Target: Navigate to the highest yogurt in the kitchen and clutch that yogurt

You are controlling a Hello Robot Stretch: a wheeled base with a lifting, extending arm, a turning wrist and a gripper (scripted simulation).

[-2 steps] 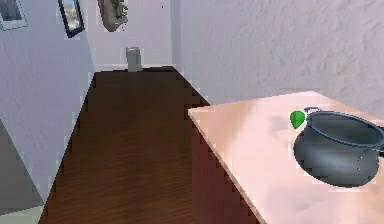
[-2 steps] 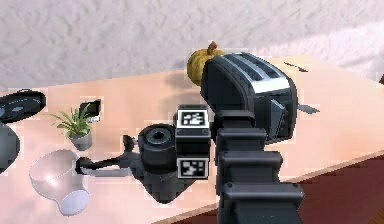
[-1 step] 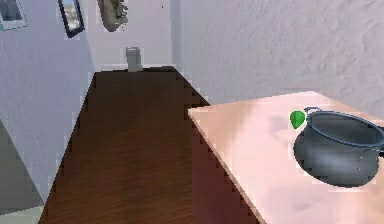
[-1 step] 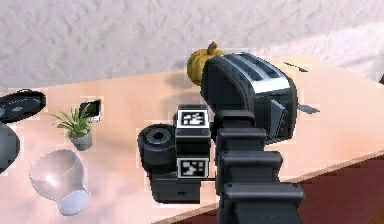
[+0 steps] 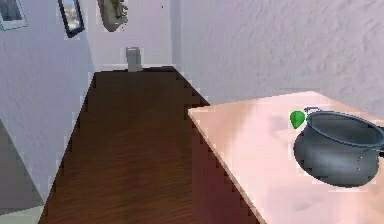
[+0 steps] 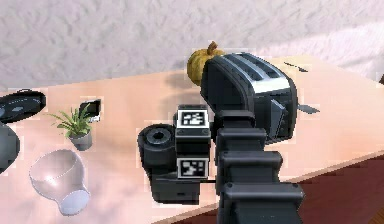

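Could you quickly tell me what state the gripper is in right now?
Gripper: seen against the pink countertop, left of the black toaster; I cannot tell whether it holds anything.

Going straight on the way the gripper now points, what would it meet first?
Probably the small potted plant, toward the arm side view's left of the gripper; depth is unclear.

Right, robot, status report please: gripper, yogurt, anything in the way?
Gripper out at the counter, load cannot be told. Yogurt: cannot tell which item. Toaster and potted plant flank it.
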